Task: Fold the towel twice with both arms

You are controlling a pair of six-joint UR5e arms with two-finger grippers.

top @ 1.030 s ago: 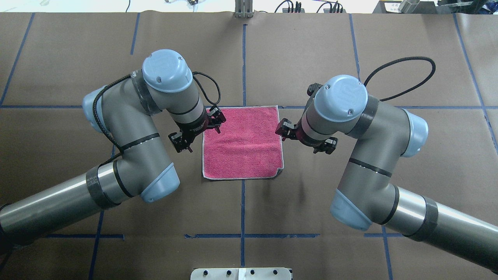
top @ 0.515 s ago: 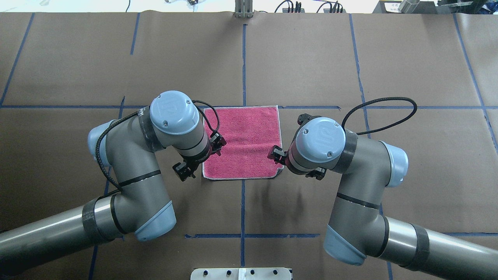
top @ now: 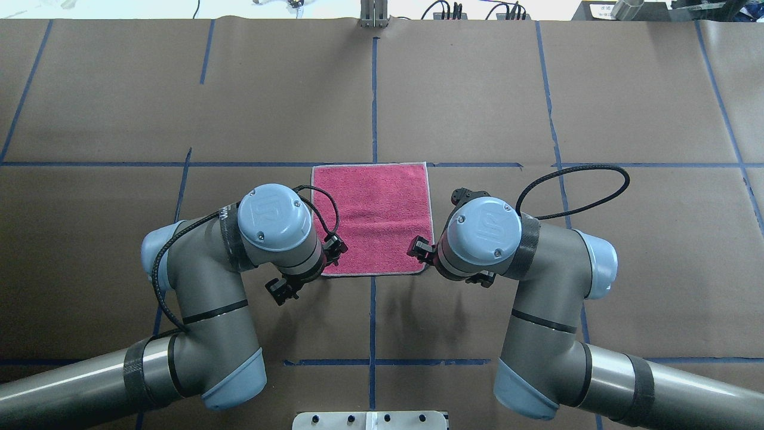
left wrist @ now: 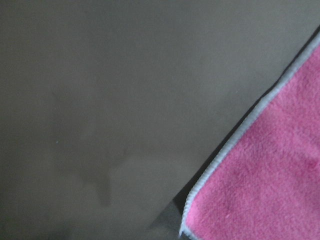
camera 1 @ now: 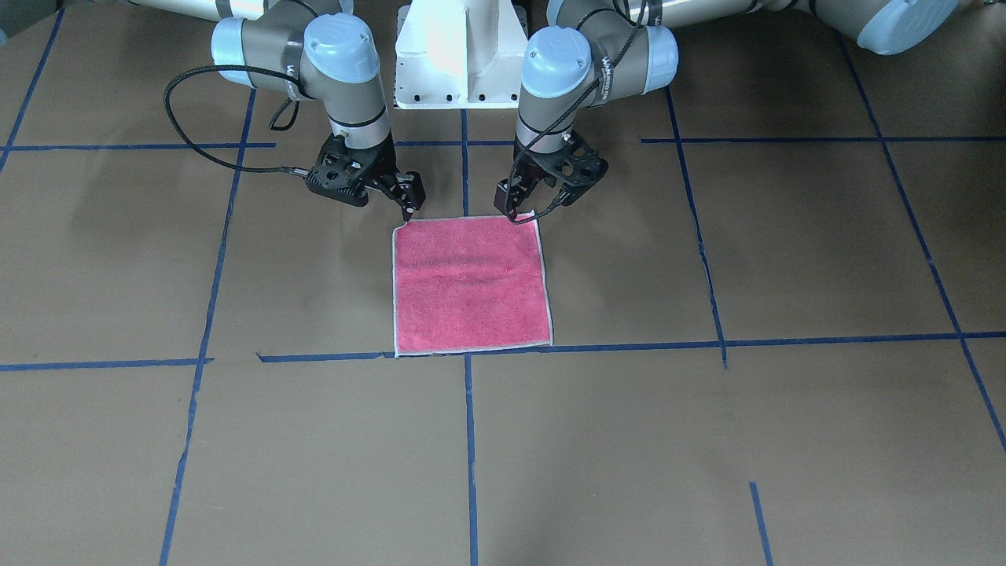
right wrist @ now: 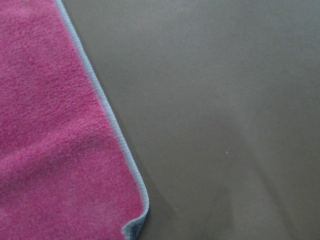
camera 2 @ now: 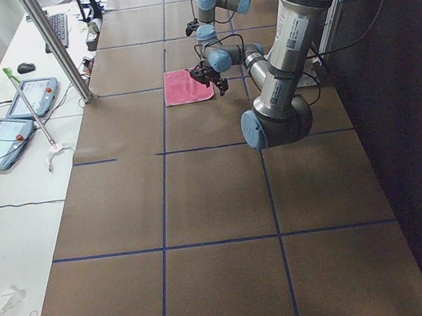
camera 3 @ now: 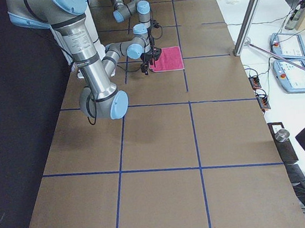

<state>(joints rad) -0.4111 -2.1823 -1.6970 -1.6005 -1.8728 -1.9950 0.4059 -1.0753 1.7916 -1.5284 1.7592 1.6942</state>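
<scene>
Left gripper (camera 1: 533, 211) and right gripper (camera 1: 410, 206), jaws apart, have drawn back robotward; towel (camera 1: 470, 283) corners now lie beneath their fingertips.

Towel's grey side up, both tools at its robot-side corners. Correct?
No. The towel lies pink side up, not grey, as the exterior front-facing view shows. The left tool and right tool are at its robot-side corners.

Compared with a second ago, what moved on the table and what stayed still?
The grey-and-silver left arm and right arm pulled back toward the robot along the sides of the small pink-red terry towel. The black left fingers and right fingers now sit at its two near corners. Nothing is lifted. The towel stayed flat, pink side up, same spot.
</scene>
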